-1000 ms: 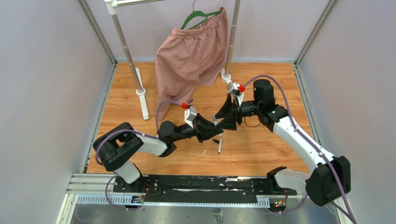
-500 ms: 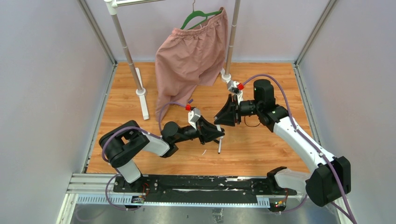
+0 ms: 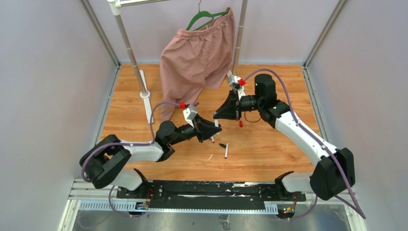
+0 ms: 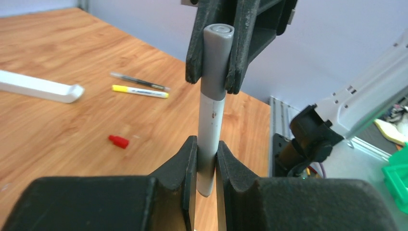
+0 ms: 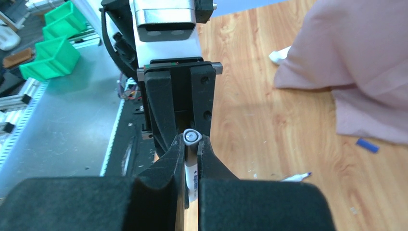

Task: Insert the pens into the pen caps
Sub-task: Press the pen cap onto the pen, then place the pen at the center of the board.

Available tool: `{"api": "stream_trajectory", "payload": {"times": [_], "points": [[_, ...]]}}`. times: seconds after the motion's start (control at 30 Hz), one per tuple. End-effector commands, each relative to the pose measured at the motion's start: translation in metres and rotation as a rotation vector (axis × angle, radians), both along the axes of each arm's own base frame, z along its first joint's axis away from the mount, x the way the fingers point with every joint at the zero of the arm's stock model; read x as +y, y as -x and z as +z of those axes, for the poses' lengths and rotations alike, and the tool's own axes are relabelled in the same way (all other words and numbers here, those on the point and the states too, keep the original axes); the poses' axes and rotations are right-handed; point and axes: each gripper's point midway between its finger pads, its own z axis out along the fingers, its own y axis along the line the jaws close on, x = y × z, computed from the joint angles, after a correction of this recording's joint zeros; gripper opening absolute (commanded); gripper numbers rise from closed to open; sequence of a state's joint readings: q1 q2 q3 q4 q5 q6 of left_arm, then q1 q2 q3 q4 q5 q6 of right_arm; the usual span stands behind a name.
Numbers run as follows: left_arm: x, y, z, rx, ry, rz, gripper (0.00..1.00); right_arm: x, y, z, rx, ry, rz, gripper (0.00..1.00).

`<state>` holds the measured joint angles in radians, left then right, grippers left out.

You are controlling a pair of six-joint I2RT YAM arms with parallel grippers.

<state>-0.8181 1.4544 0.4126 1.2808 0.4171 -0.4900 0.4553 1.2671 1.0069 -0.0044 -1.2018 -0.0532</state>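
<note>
A white pen (image 4: 210, 125) with a grey pen cap (image 4: 215, 57) on its far end is held above the table between both arms. My left gripper (image 4: 207, 144) is shut on the barrel. My right gripper (image 4: 213, 84) is shut on the cap, whose end face (image 5: 191, 138) shows between its fingertips (image 5: 179, 149). From above, the two grippers meet nose to nose, left (image 3: 210, 131) and right (image 3: 219, 115). On the wood lie a red cap (image 4: 118, 141), a yellow-tipped pen (image 4: 140, 91), a black pen (image 4: 139, 82), a purple-tipped pen (image 5: 294, 177) and a blue cap (image 5: 367, 145).
Pink shorts (image 3: 197, 57) hang on a green hanger from a rack whose white foot (image 3: 146, 103) stands at the back left. A black cap (image 3: 223, 145) and a white pen (image 3: 226, 150) lie near the front. Green bins (image 5: 53, 57) sit beyond the table's edge.
My right gripper has shut on the grey cap. Both grippers have moved back and a little left together with the pen between them.
</note>
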Motion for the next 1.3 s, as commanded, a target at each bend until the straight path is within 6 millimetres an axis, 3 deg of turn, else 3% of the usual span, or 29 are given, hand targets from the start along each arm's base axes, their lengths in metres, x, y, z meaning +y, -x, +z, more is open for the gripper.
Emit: {"api": "stream_trajectory", "payload": {"times": [0.0, 0.07, 0.13, 0.23, 0.37, 0.43, 0.57, 0.67, 0.8, 1.03, 1.27], "points": [[0.06, -0.054, 0.119, -0.178, 0.275, 0.266, 0.0, 0.002, 0.032, -0.054, 0.271, 0.144, 0.09, 0.0], [0.058, -0.046, 0.133, -0.225, 0.278, 0.214, 0.0, 0.005, 0.032, -0.055, 0.267, 0.151, 0.099, 0.0], [0.048, -0.035, 0.13, -0.263, 0.226, 0.137, 0.0, 0.005, 0.032, -0.051, 0.252, 0.142, 0.102, 0.0], [0.029, -0.014, 0.103, -0.296, 0.158, 0.03, 0.0, 0.003, 0.036, -0.036, 0.185, 0.11, 0.112, 0.07], [-0.008, 0.014, 0.046, -0.261, 0.033, -0.13, 0.0, -0.002, 0.033, -0.02, 0.093, 0.088, 0.077, 0.3], [-0.023, 0.025, 0.02, -0.235, -0.029, -0.19, 0.0, -0.008, 0.029, -0.014, 0.077, 0.077, 0.055, 0.37], [-0.029, 0.027, -0.013, -0.185, -0.093, -0.197, 0.0, -0.023, 0.023, -0.002, 0.064, 0.045, 0.016, 0.47], [-0.028, 0.024, -0.015, -0.174, -0.087, -0.176, 0.0, -0.031, 0.022, 0.003, 0.027, 0.026, 0.001, 0.52], [-0.024, 0.02, -0.003, -0.162, -0.027, -0.129, 0.0, -0.033, 0.024, 0.005, 0.01, 0.009, 0.014, 0.52], [-0.015, 0.019, 0.012, -0.119, 0.09, -0.086, 0.0, -0.031, 0.024, -0.005, 0.017, -0.014, 0.036, 0.61], [-0.017, 0.017, 0.019, -0.107, 0.111, -0.073, 0.0, -0.025, 0.019, -0.015, 0.026, -0.038, 0.033, 0.61]]}}
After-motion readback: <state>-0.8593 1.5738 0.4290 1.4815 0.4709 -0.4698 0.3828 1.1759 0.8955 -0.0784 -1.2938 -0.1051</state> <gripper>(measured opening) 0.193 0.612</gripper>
